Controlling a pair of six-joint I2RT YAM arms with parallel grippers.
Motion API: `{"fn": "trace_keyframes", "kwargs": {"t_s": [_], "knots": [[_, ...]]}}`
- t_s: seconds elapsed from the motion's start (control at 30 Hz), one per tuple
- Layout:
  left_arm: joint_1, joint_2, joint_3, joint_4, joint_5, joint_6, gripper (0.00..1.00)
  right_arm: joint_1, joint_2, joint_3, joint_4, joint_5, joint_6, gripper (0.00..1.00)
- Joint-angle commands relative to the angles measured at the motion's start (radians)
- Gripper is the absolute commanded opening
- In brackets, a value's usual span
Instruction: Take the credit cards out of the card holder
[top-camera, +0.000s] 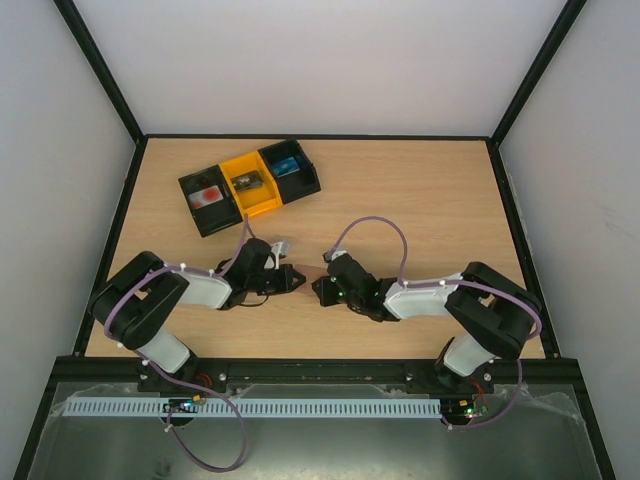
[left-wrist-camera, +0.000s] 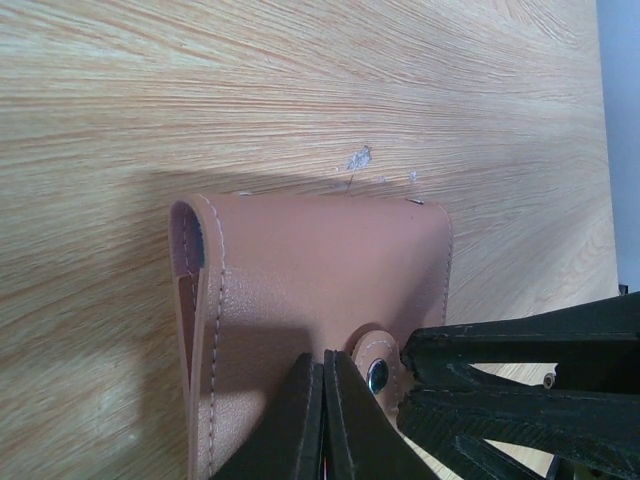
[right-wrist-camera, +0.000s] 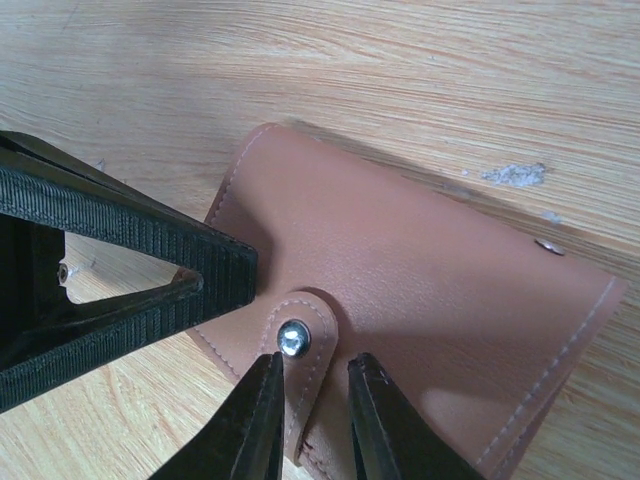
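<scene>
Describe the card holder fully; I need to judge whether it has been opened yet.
The card holder is tan, leather-like, with stitched edges and a strap fastened by a metal snap. It lies flat and closed on the wooden table. The shut left gripper is over its top face, beside the strap; the right gripper straddles the strap. No cards show.

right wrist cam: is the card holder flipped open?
No, the card holder lies folded shut on the table, its snap strap lying over the brown outer face.

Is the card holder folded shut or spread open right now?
Folded shut: the card holder lies flat with both covers together, and its snap strap is wrapped over the top cover. No cards show.
</scene>
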Motion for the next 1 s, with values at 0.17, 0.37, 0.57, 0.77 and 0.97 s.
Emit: {"fn": "trace_keyframes", "kwargs": {"t_s": [0.17, 0.37, 0.57, 0.77, 0.97], "knots": [[-0.010, 0.035, -0.029, 0.011, -0.020, -0.004, 0.03, -0.006, 0.078, 0.037, 0.014, -0.050, -0.029, 0.19], [-0.014, 0.042, -0.031, 0.013, -0.025, -0.004, 0.03, -0.006, 0.090, 0.045, 0.013, -0.073, -0.055, 0.10], [-0.015, 0.054, -0.029, -0.003, -0.047, -0.002, 0.03, -0.006, 0.053, 0.043, -0.006, -0.044, -0.116, 0.02], [-0.016, 0.068, -0.030, -0.010, -0.061, -0.007, 0.03, -0.006, 0.033, 0.046, -0.010, -0.027, -0.155, 0.02], [-0.015, 0.076, -0.031, -0.010, -0.071, -0.013, 0.03, -0.006, 0.009, 0.004, 0.057, -0.084, -0.156, 0.02]]}}
